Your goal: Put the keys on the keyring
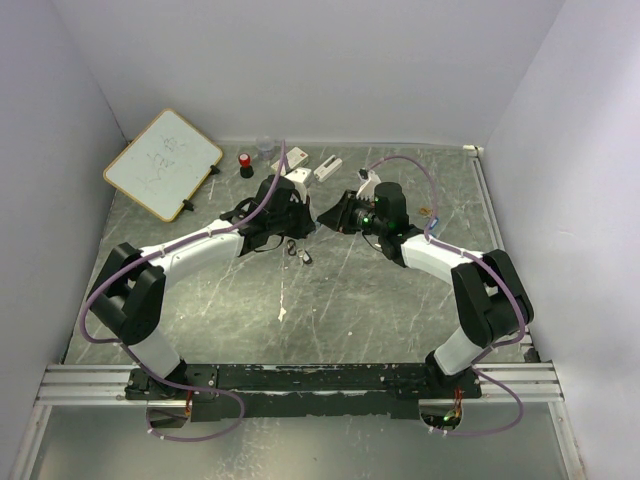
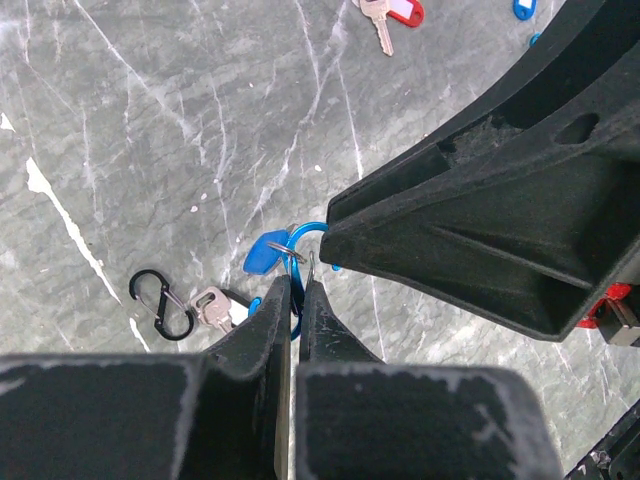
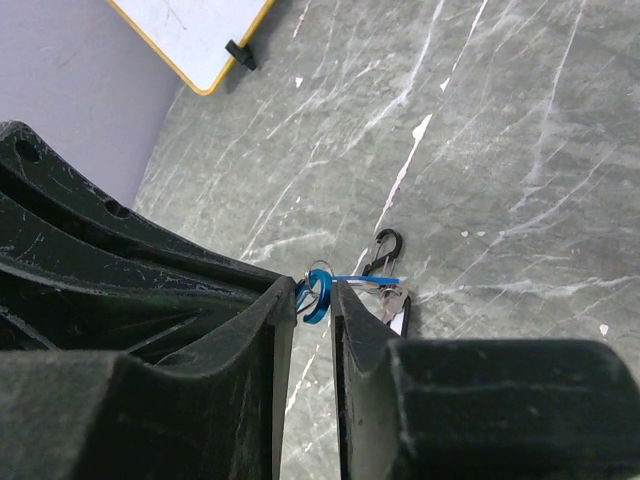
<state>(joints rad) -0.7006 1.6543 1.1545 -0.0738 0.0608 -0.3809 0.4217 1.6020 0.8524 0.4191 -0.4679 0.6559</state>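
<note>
Blue at the centre: blue key tag (image 2: 264, 256) held up off the grey marbled worktop (image 2: 150, 120), between the two hands. Left hand (image 2: 298, 283) pressed together, fingertips nipping the thin wire loop (image 2: 288, 250) threaded through the tag. Right hand (image 3: 318, 292) tip to tip with the left, fingers narrowly parted and clamped on a blue ring (image 3: 320, 302) (linked to the wire loop or not: cannot tell). Below them, lying flat on the worktop: black carabiner (image 2: 160, 303) with a silver key (image 2: 210, 308) touching it. Farther off, red key tag (image 2: 400, 12) with its key, well apart from both hands. From above, arms bent inward, hands meeting over the middle of the worktop; whiteboard (image 1: 163, 163) at the back left, near the wall.
</note>
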